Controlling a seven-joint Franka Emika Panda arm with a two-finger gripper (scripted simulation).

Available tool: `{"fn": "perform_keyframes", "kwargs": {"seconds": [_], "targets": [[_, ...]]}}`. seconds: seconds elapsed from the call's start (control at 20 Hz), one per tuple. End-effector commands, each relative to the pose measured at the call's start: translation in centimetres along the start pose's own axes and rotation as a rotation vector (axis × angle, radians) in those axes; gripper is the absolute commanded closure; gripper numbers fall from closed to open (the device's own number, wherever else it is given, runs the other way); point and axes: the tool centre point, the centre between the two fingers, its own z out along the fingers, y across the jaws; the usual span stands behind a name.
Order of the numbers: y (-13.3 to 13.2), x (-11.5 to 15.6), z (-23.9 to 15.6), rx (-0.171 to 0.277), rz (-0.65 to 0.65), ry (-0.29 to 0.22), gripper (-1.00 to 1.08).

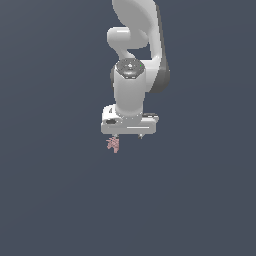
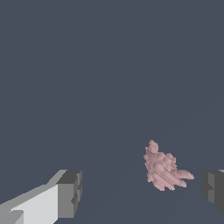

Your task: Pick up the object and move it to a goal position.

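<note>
Jaws on the gripper (image 2: pixel 140 192) are spread wide, nothing pinched. The little pink object (image 2: pixel 164 168) sits between them but way off-centre, close to one finger (image 2: pixel 213 186). If they close like this, that finger probably shoves or flips it instead of gripping.

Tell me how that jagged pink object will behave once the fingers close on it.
The pink object looks rigid, so it probably won't flop. Its jagged surface may give uneven contact and let it twist. It sits off-centre in the open gripper, so one finger would likely push it first.
</note>
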Motion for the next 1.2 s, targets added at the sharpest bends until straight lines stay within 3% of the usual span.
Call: {"fn": "perform_keyframes", "kwargs": {"seconds": [0.0,1.15], "targets": [[0.0,0.0,0.0,0.000,0.000,0.000,-0.92],[1.4,0.3,-1.0,0.018,-0.023,0.021,-0.92]]}}
